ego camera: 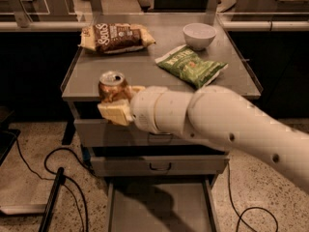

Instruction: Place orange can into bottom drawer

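Orange can: the orange can (pixel 113 87) stands upright in the robot's grip, silver top up. From where I stand it shows against the front-left edge of the tabletop (pixel 140 71).
Can and tabletop: the can is held clear of the surface by the pale fingers.
Pincer: the pincer (pixel 117 102) is pinching the can, with one pale finger (pixel 115 114) low on its near side and another against its right side.
Arm: the thick white arm (pixel 217 124) comes in from the lower right and runs across the cabinet front, covering part of the top drawer.
Bottom drawer: the bottom drawer (pixel 159 209) is pulled out below the arm, a shallow grey tray with its flat floor showing. The arm's shadow falls on the back of it.
Can to drawer: the can is well above the drawer and off to its left, not inside it.
Upper drawers: the two upper drawers (pixel 159 166) are shut, and the dark handle of the middle one is in plain sight.
Brown snack bag: the brown snack bag (pixel 116 36) lies flat at the back left of the tabletop, well apart from the can.
Green snack bag: the green snack bag (pixel 190 65) lies right of centre, just in front of the bowl.
White bowl: the white bowl (pixel 199 35) sits upright near the back right.
Floor: black cables (pixel 58 173) loop over the speckled floor (pixel 29 149) on the left, and another cable curls at the right.
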You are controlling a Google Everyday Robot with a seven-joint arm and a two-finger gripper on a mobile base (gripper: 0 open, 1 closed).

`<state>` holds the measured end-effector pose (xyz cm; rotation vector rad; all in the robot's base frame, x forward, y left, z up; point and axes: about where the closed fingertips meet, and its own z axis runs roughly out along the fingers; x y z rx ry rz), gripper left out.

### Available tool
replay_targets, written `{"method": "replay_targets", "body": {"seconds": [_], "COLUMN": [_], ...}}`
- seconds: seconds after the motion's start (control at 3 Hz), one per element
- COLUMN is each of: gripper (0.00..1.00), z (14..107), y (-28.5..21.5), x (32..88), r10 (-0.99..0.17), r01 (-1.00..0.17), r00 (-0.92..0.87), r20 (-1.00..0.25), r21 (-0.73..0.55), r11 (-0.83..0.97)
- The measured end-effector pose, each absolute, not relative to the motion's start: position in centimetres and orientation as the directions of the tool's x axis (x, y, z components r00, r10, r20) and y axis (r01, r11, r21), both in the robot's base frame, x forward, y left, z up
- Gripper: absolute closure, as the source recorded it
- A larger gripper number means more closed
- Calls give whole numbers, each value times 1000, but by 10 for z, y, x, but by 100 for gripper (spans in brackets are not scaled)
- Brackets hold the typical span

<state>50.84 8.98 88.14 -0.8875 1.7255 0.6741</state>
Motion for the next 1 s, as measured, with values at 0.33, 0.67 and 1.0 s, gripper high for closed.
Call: {"method": "replay_targets", "body": {"seconds": [0.33,0.67,1.0], "gripper": [100,100,100], "z": [872,874,857], "y": [57,56,53], "x": [504,506,497], "r10": [-233,-233,-214], "r01": [-783,-783,-768], "r00": [-223,-220,-261], "r20": [-946,-947,-941], "r21": [31,29,68], "r11": [622,622,637]}}
